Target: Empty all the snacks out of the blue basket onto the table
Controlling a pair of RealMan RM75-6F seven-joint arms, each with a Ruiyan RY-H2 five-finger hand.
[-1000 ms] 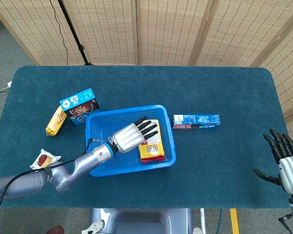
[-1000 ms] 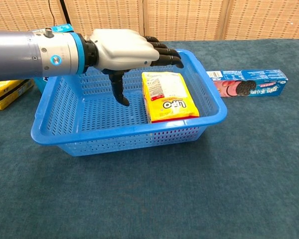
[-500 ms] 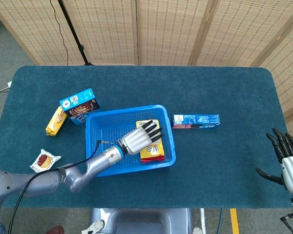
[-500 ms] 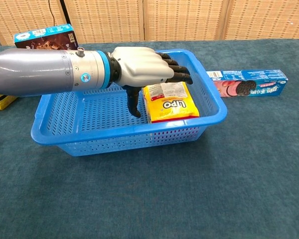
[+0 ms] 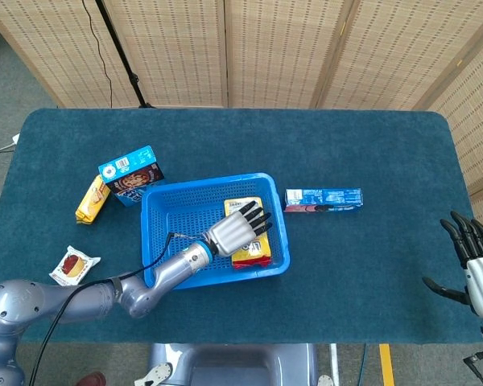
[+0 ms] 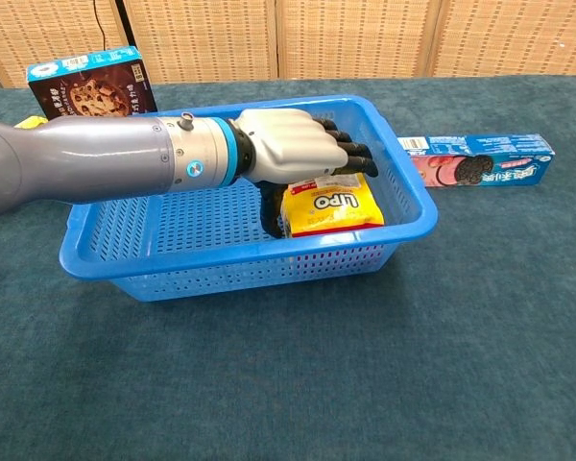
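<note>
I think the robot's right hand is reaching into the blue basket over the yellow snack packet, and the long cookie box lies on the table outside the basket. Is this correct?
Not quite: it is the left hand, not the right, that reaches into the blue basket over the yellow snack packet. The head view shows the right hand idle at the table's right edge. The long cookie box does lie outside the basket.

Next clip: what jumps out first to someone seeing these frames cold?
The left robot hand reaches into the blue plastic mesh basket at mid-table, its fingers draped over the yellow snack packet lying inside. Right of the basket, on the dark teal tablecloth, lies a long blue cookie box. The right robot hand waits open at the table's right edge.
</note>
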